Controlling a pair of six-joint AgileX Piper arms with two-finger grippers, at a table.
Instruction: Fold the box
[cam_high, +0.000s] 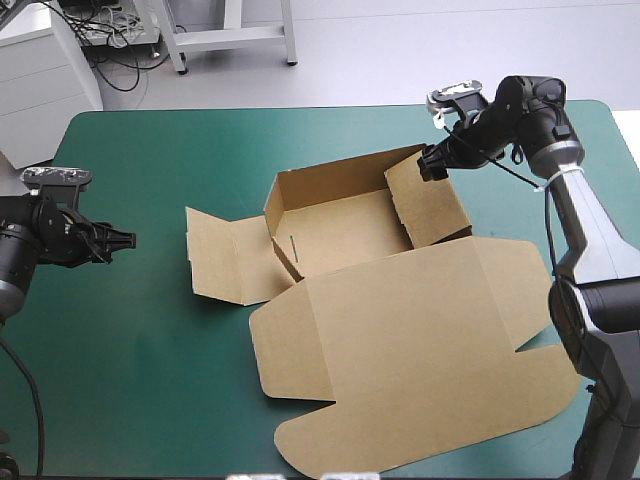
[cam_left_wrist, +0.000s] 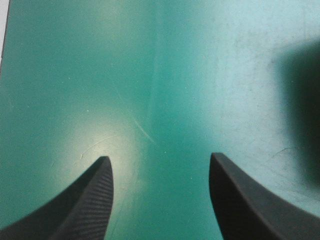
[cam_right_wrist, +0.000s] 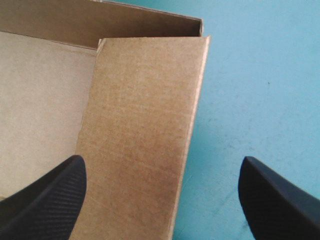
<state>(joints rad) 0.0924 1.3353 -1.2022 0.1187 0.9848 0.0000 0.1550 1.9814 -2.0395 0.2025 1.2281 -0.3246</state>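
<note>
The brown box (cam_high: 400, 300) sat at the middle of the table (cam_high: 130, 350), tray walls up, lid flat toward the near edge. The right gripper (cam_high: 432, 165) gaped over its right wall; the left gripper (cam_high: 125, 240), less widely spread, hovered near the left edge.

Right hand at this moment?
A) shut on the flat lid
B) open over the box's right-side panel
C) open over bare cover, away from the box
B: the right hand stands open, directly above the right-side panel of the box.
</note>
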